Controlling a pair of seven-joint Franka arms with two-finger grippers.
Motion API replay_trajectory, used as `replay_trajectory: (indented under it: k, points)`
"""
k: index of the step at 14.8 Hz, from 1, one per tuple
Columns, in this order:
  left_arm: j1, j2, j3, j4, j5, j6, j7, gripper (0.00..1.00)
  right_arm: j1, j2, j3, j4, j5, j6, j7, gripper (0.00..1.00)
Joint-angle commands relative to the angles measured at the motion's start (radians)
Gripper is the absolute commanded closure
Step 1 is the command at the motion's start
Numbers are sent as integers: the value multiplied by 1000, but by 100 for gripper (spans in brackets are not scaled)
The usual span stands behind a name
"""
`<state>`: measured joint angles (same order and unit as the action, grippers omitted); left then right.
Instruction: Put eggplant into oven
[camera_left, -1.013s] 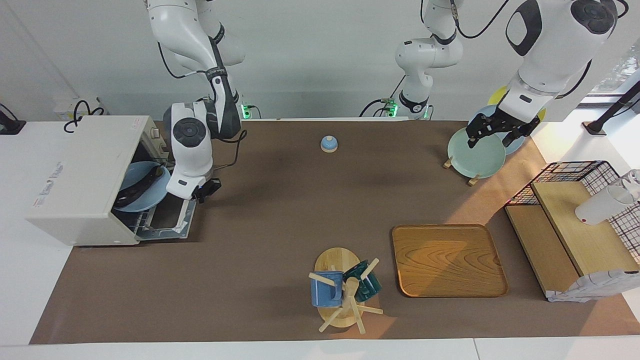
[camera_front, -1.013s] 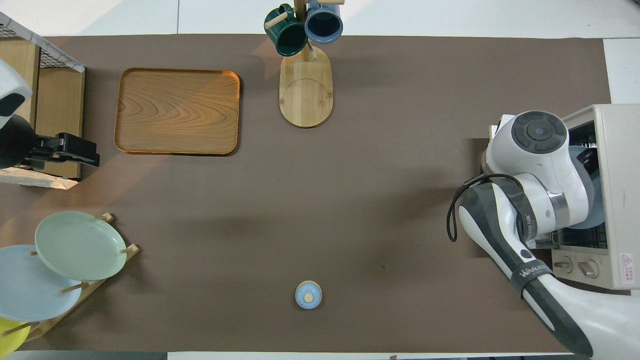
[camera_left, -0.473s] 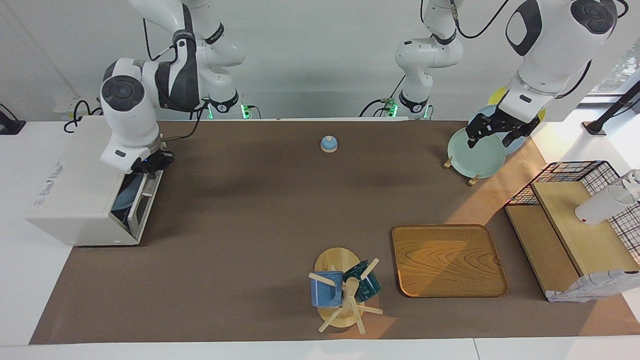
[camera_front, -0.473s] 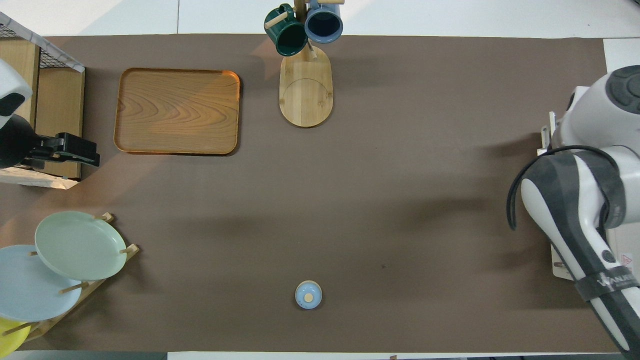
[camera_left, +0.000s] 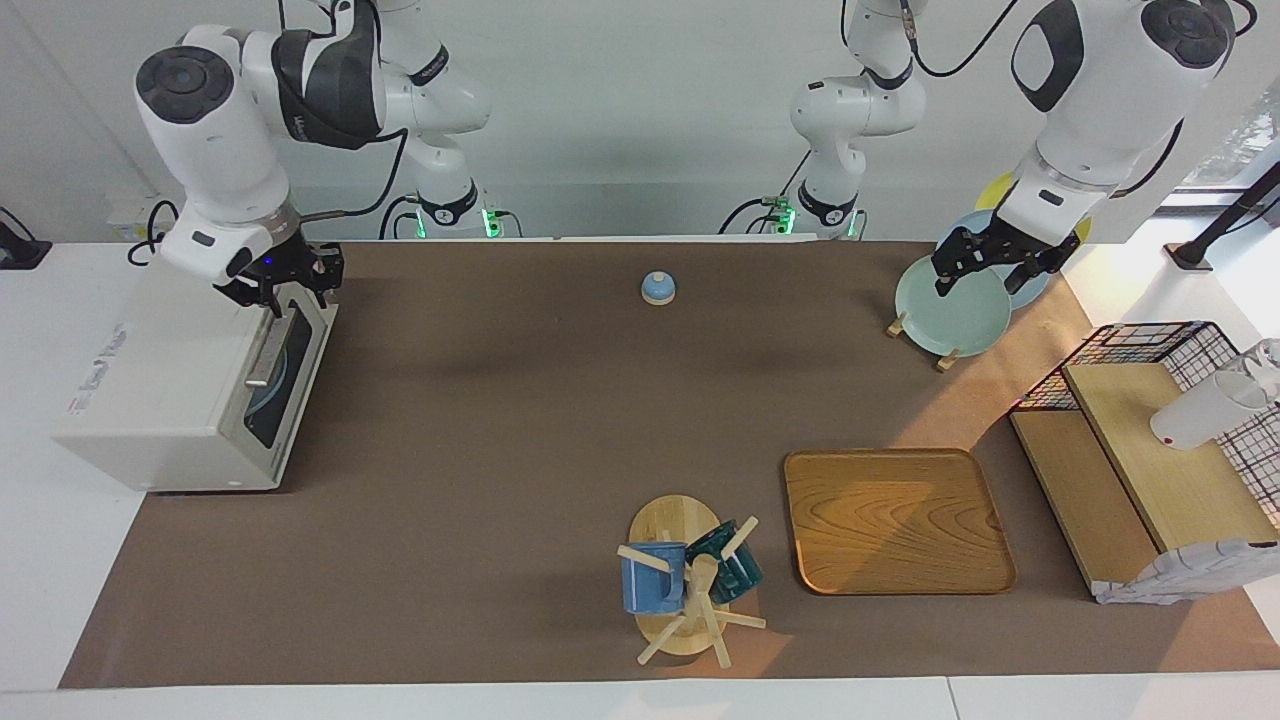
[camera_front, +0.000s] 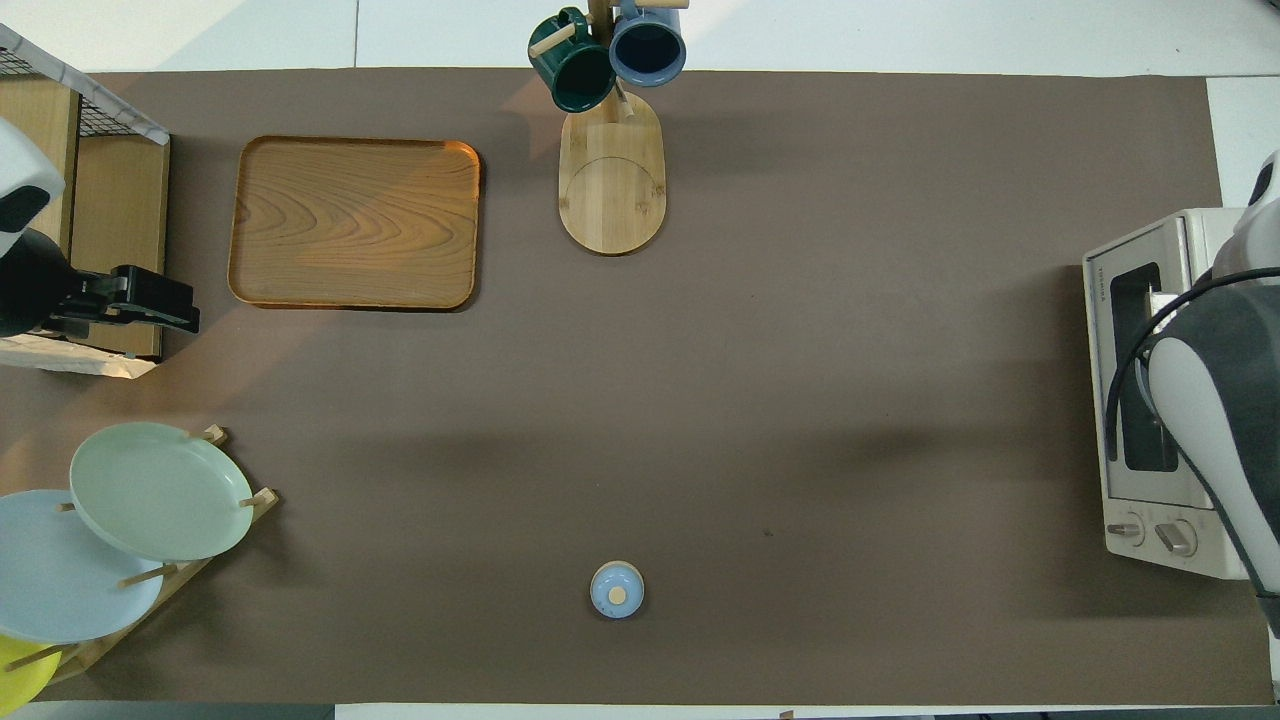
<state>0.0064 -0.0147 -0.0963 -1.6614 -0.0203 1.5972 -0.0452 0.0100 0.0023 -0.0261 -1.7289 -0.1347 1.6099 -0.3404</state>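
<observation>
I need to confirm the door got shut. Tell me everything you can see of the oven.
The oven is a white, boxy toaster oven at the right arm's end of the table. Its dark glass door stands shut, a metal bar handle across it, and something pale blue shows through the glass. Two knobs sit on the front panel beside the door. The right hand is over the door's upper edge; contact cannot be judged.
</observation>
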Motion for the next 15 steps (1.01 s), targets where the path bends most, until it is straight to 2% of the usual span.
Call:
replay_trajectory:
  k: [1, 4, 8, 15]
  points:
    - [12, -5, -11, 8, 23, -11, 8, 0, -22, 19, -14, 15, 84, 5, 41, 0]
    - [12, -5, -11, 8, 22, -11, 8, 0, -25, 19, -14, 15, 92, 1, 138, 0]
    - [12, -5, -11, 8, 23, -11, 8, 0, -12, 53, -6, 89, 87, -5, 153, 0]
    - [14, -5, -11, 8, 23, -11, 8, 0, 53, 24, -34, 62, 92, -31, 194, 0]
